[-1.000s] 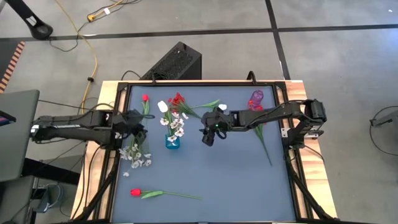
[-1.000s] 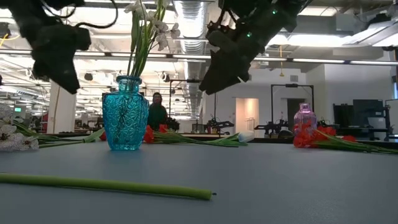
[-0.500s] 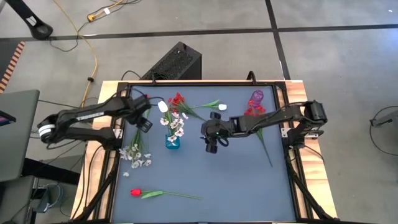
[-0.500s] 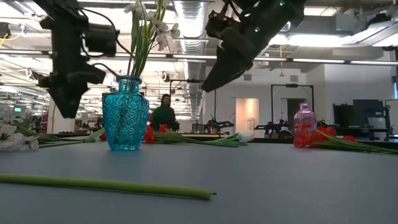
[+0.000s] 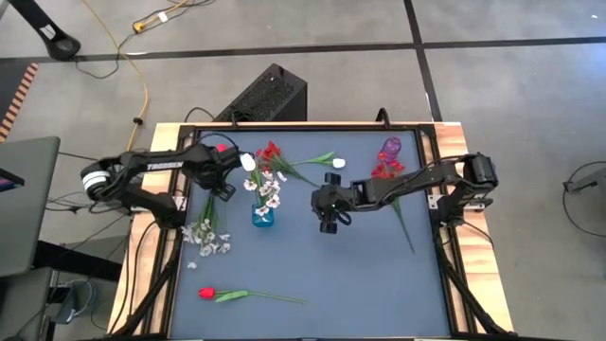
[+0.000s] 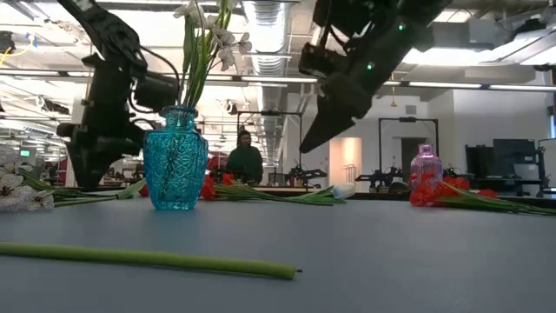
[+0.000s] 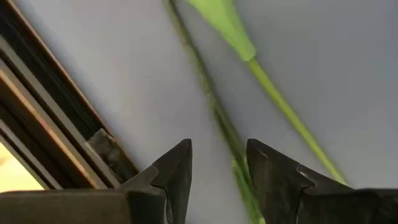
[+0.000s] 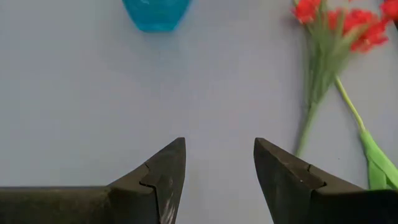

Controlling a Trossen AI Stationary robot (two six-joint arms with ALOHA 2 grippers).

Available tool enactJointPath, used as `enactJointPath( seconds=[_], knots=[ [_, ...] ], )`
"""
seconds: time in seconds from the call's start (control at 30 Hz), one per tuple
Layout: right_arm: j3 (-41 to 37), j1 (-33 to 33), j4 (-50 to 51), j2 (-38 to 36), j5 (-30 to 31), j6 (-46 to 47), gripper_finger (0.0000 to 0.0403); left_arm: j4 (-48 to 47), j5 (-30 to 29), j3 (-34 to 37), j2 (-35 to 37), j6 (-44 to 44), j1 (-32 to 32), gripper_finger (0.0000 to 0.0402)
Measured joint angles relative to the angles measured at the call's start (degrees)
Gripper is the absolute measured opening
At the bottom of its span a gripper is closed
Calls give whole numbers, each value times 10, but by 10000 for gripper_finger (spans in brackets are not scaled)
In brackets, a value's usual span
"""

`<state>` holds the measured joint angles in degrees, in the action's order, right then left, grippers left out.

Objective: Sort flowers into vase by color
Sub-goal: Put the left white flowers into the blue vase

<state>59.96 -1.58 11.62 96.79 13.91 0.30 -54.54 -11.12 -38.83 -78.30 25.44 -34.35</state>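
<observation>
Textured blue glass vase (image 5: 262, 216) holds white blossom sprays; purple glass vase (image 5: 389, 150) has red ones lying beside it; loose on the table remain a red tulip (image 5: 206, 294), a white spray (image 5: 206, 237) and others; left gripper (image 5: 225, 189) and right gripper (image 5: 328, 225) hover parted, empty.

A teal, diamond-patterned vase (image 6: 175, 158), a pink vase (image 5: 390, 150), red flowers (image 5: 269, 152) and a blue-grey tabletop (image 5: 360, 275) are seen.

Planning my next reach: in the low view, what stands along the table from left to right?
White blossom spray lying at the left edge → textured turquoise glass vase holding white flowers → small pink glass vase → red flowers lying beside it.
</observation>
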Motion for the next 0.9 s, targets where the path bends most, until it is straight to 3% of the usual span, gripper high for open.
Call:
enactJointPath(
  seconds=[0.37,0.47,0.63,0.9],
  knots=[
    [-5,7,-2,0,-3,12,214,55,66,34,-35,-63,-47,138],
    [-5,5,-3,0,-3,12,214,55,66,33,-23,-63,-47,109],
    [-5,5,-6,0,-3,12,214,16,43,14,3,-63,-46,16],
    [-5,5,-6,0,-3,13,214,-32,6,-22,57,-47,-48,3]
  ],
)
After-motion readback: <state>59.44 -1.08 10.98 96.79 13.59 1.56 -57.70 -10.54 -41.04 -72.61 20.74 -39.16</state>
